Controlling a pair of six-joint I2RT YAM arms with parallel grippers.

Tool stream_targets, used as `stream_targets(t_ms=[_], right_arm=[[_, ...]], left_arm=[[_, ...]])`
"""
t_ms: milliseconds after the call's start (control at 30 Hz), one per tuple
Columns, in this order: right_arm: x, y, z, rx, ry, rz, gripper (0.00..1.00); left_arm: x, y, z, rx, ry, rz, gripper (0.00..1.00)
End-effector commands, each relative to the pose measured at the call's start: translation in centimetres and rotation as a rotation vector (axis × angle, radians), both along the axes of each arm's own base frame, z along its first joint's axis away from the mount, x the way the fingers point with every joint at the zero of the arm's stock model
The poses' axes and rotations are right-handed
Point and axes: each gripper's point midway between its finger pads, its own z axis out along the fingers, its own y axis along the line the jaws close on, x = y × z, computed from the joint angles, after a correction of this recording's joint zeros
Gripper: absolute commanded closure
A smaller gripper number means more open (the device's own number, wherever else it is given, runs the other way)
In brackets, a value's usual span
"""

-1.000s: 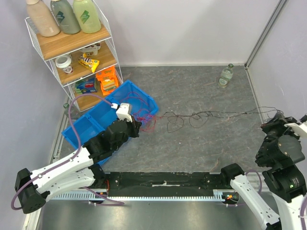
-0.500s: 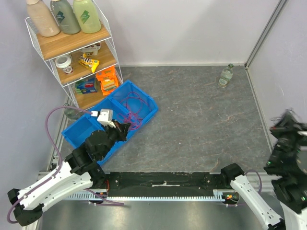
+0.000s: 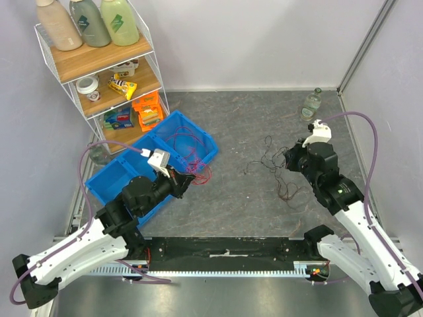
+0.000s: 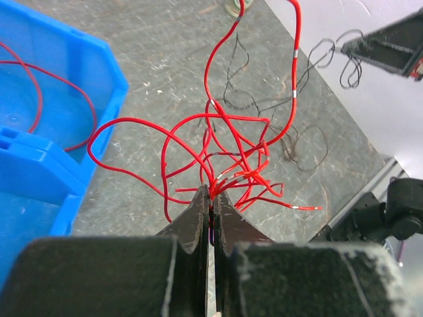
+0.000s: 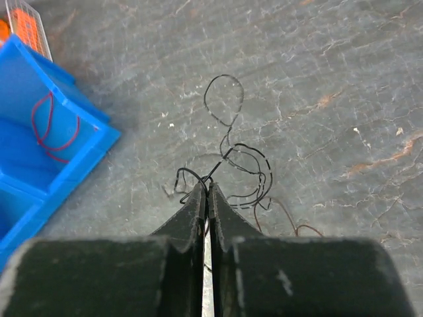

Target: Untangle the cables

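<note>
**Red and black bunches, one per arm**

Grip check: left jaws together, clamped on the red cables (image 4: 232, 125). That bunch sits left of centre in the top view, just beside the blue bin (image 3: 111, 177). More red and purple loops (image 3: 186, 140) lie inside the bin. The right jaws are together, pinching the black cables (image 5: 246, 165), right of centre on the grey desk (image 3: 251, 112). The two bunches are well apart.

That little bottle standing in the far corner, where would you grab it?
Probably round the body of the bottle, below its narrow neck, jaws level. It stands upright, so a side approach suits it; come from the near left, since walls stand close behind and to its right.
</note>
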Motion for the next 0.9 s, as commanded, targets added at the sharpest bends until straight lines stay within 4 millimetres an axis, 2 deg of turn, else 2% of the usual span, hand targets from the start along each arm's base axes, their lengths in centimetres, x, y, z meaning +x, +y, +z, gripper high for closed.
stream_targets(t_ms=[0, 100, 200, 233, 267, 300, 367, 433, 467, 500, 567, 700, 867], right_arm=[[0.8, -1.7, 3.2, 0.000, -0.089, -0.102, 0.89], [0.3, -4.6, -0.2, -0.161, 0.033, -0.208, 0.72], [0.1, -4.6, -0.8, -0.277, 0.080, -0.122, 0.38], [0.1, -3.4, -0.4, -0.274, 0.062, -0.044, 0.28], [0.2, -1.4, 0.0, -0.255, 0.028, 0.085, 0.19], [-0.4, 1.7, 0.7, -0.201, -0.009, 0.272, 0.17], [-2.8, 7.8, 2.6, -0.028, -0.103, 0.610, 0.17], [-5.5, 11.6, 4.2, 0.168, -0.160, 0.803, 0.19], [-6.5, 12.8, 5.1, 0.238, -0.200, 0.860, 0.22], [-7.6, 13.8, 5.3, 0.280, -0.221, 0.911, 0.23], [-8.6, 15.1, 5.8, 0.329, -0.268, 0.966, 0.26], [-10.5, 18.2, 4.5, 0.344, -0.202, 1.101, 0.28], [-8.8, 19.1, 2.5, 0.268, -0.185, 0.997, 0.38]], left_arm=[[-0.7, -2.2, 2.0, -0.051, -0.064, -0.126, 0.98], [-1.4, -3.5, 2.5, -0.080, -0.087, -0.199, 0.98], [-2.1, -4.8, 2.6, -0.075, -0.078, -0.278, 0.98], [-2.2, -5.2, 2.9, -0.075, -0.077, -0.298, 0.98], [-2.3, -5.5, 2.6, -0.064, -0.072, -0.314, 0.98], [-2.3, -5.8, 2.5, -0.060, -0.063, -0.324, 0.98], [-2.2, -6.2, 2.3, -0.052, -0.058, -0.339, 0.98], [-2.0, -6.4, 2.1, -0.050, -0.058, -0.337, 0.98], [-1.9, -6.4, 2.1, -0.051, -0.059, -0.333, 0.98], [-1.8, -6.4, 2.1, -0.052, -0.058, -0.328, 0.98], [-1.8, -6.5, 2.4, -0.057, -0.057, -0.329, 0.98], [-2.0, -6.5, 2.1, -0.052, -0.039, -0.332, 0.98], [-2.3, -6.4, 1.6, -0.066, -0.031, -0.341, 0.98]])
